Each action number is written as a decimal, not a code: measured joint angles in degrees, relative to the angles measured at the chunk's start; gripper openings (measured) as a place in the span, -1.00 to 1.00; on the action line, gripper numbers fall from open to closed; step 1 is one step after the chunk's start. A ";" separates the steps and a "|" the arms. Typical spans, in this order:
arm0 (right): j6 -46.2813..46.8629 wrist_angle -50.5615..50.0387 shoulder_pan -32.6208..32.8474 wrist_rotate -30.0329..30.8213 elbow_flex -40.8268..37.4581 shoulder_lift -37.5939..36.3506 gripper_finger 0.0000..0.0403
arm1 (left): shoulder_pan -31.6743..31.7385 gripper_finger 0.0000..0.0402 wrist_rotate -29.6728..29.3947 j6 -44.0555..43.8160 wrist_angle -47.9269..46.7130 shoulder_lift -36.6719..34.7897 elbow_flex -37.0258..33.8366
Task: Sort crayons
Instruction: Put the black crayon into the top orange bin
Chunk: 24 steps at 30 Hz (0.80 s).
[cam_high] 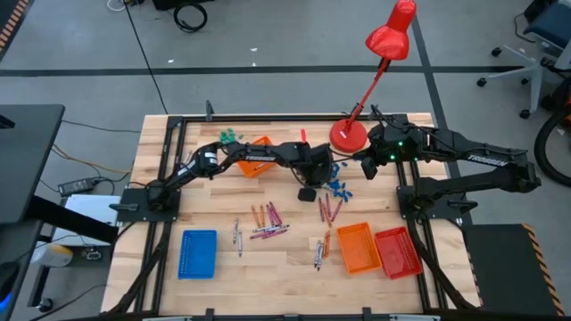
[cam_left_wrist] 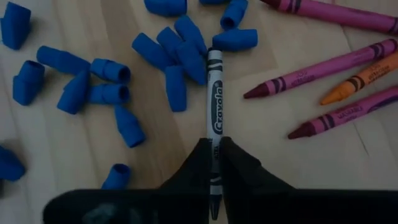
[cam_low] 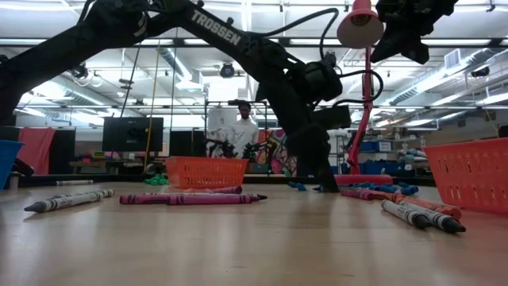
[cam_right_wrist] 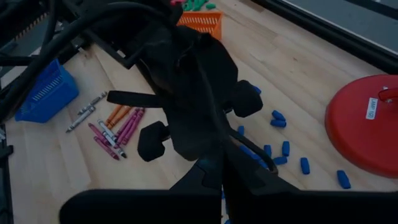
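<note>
The left gripper (cam_left_wrist: 214, 177) is clamped on a grey-white crayon (cam_left_wrist: 215, 99), its 2 dark fingers (cam_left_wrist: 198, 168) pressed against the crayon's lower part; the tip end nearest the camera is partly swallowed by the fingers and the dark wrist body below them. The crayon's far end reaches in among the small blue pieces (cam_left_wrist: 177, 56) scattered on the wooden table (cam_left_wrist: 155, 149); whether it touches them or sits just over them is hard to judge. Beside it lie 3 magenta crayons (cam_left_wrist: 317, 68) and 1 orange crayon (cam_left_wrist: 360, 79), all cut off at the picture's edge. From above, the left arm (cam_high: 259, 159) stretches across the table's middle and its gripper hides the held crayon altogether. The other loose crayons (cam_high: 268, 221) lie in clusters nearer the front, between a blue tray (cam_high: 198, 252) and 2 trays at the right, an orange tray (cam_high: 359, 247) and a red tray (cam_high: 398, 251); another orange basket (cam_high: 261, 145) is half covered by the left arm. The right gripper (cam_right_wrist: 214, 177) hangs by the red lamp base (cam_high: 348, 135), its fingers shut, with the left arm's dark bulk behind them. In the low view a person (cam_low: 240, 131) stands far behind.
</note>
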 joint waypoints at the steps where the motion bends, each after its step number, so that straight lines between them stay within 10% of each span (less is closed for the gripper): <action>1: 0.01 0.00 0.00 0.00 0.00 0.00 -0.96 | -0.02 -0.92 -0.35 -0.80 -0.08 0.00 0.00; 24: -3.50 2.81 -0.52 7.77 0.00 0.04 -0.96 | 3.92 -0.87 -4.29 -11.15 -27.00 -13.43 -0.35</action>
